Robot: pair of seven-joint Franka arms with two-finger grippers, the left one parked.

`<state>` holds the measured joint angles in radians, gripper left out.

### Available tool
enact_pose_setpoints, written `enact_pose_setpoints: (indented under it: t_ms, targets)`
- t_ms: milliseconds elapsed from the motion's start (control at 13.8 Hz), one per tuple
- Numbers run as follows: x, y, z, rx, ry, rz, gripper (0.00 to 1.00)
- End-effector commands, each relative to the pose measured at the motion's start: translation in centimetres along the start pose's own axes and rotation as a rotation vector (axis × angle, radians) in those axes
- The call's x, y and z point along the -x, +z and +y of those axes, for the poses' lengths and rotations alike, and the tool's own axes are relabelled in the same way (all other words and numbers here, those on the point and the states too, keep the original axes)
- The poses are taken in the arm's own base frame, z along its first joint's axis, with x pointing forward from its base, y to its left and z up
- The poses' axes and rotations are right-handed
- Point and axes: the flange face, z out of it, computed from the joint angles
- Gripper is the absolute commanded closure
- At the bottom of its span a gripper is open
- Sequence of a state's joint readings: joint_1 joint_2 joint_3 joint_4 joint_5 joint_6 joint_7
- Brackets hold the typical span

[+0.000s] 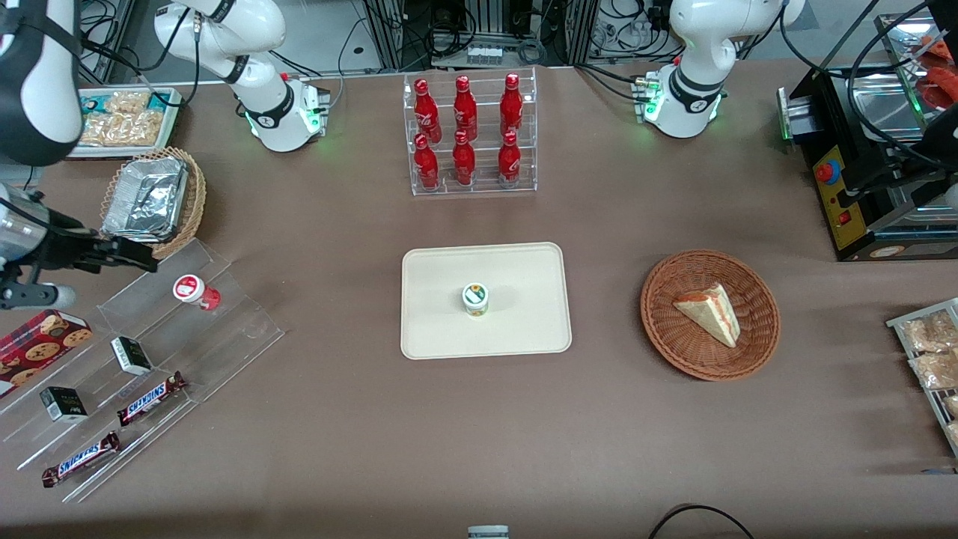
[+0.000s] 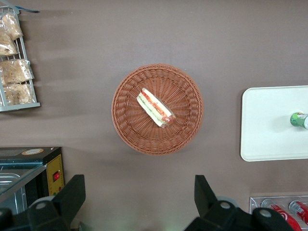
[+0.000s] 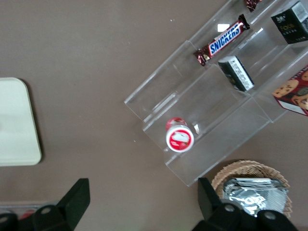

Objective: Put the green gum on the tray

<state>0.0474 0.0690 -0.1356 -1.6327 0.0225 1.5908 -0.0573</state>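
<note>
The green gum (image 1: pixel 476 299) stands upright on the cream tray (image 1: pixel 524 314), near the tray's middle, with nothing touching it. It also shows at the edge of the left wrist view, green gum (image 2: pixel 299 120) on the tray (image 2: pixel 269 125). My gripper (image 1: pixel 131 253) hangs toward the working arm's end of the table, well away from the tray, above the clear stepped stand and beside the foil container. In the right wrist view the gripper (image 3: pixel 143 187) is open over bare table with nothing between its fingers, and one corner of the tray (image 3: pixel 17 122) shows.
A red gum bottle (image 1: pixel 196 291) stands on the clear stepped stand (image 1: pixel 224 329) with Snickers bars (image 1: pixel 150 398) and small boxes. A foil container (image 1: pixel 146 198) sits in a wicker basket. A cola rack (image 1: pixel 471 135) and a sandwich basket (image 1: pixel 756 352) flank the tray.
</note>
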Motion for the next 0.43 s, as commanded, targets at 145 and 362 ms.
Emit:
enact_pose_setpoints:
  t_ms: [145, 362]
  targets:
    - [3.1, -1.7, 0.3, 0.024, -0.014, -0.049, 0.00]
    - [4.2, -2.4, 0.5, 0.032, 0.036, -0.072, 0.00]
